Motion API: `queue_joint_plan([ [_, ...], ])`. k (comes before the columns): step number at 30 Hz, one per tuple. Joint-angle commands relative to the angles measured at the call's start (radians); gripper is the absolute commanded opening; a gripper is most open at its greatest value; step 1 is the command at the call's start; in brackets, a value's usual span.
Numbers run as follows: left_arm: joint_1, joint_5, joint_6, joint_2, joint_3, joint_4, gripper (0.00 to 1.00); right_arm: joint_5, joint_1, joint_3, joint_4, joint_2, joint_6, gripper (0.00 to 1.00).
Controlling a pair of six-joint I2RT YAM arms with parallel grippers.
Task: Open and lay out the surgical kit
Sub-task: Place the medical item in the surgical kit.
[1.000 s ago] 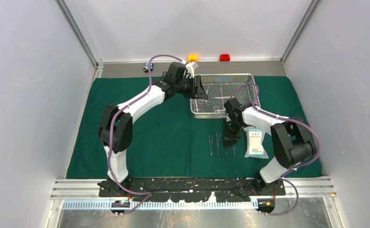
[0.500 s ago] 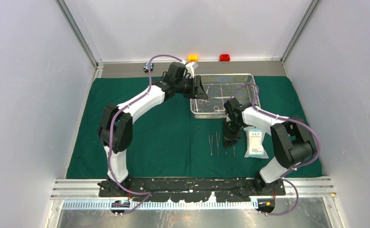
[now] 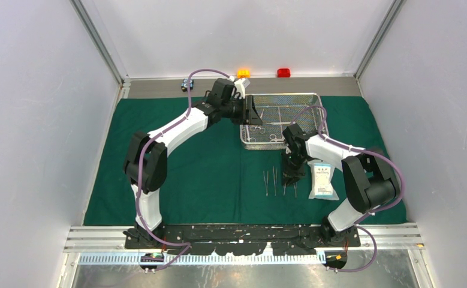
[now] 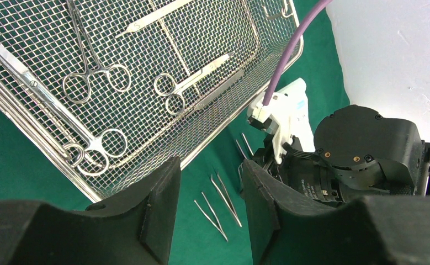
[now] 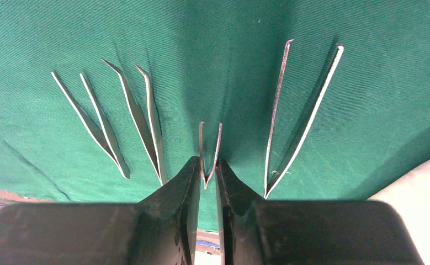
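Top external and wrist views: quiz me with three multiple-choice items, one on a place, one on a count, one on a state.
1. Where does the white-blue packet lie?
A. on the green cloth, left of the tweezers
B. on the cloth, right of the tweezers
C. off the cloth

2. How many tweezers lie on the cloth?
A. two
B. four
C. six

3. How does the left gripper stand?
A. shut on the packet
B. shut, empty
C. open, empty

Answers:
1 B: the overhead view shows it past the right end of the row.
2 B: the right wrist view shows four V shapes.
3 C: its own camera shows the fingers apart with nothing between them.
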Motion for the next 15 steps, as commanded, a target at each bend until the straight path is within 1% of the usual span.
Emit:
queue_joint_plan([
  [1,-0.003,0.009,-0.008,-0.043,0.01,0.023,0.47,0.015,0.007,0.013,-0.01,-0.038,0.001,0.22],
  [15,-0.003,0.015,-0.014,-0.044,0.006,0.024,0.48,0.04,0.008,0.035,-0.02,-0.012,-0.017,0.22],
])
